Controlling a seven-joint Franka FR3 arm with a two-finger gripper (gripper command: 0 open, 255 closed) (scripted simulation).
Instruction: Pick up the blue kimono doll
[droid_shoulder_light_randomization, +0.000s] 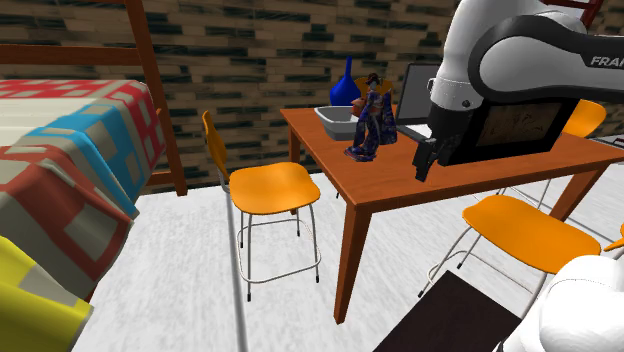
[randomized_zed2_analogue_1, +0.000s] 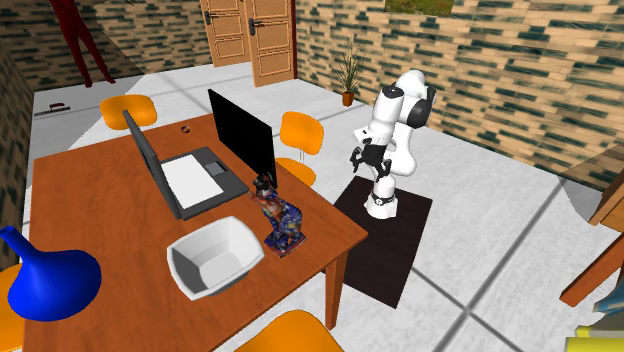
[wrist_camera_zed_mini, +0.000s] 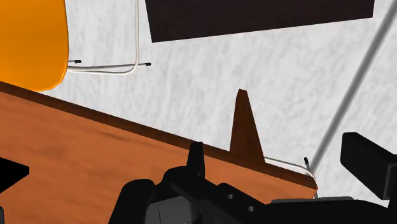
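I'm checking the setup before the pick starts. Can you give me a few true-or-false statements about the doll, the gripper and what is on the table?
1. The doll stands upright on the table. True.
2. The gripper is clasping the doll. False: it hangs well apart from the doll, with nothing between its fingers.
3. The laptop is closed. False: it is open, with its screen raised.
4. A blue vase stands on the same table. True.
5. The doll sits inside the grey tray. False: it stands on the tabletop next to the tray.
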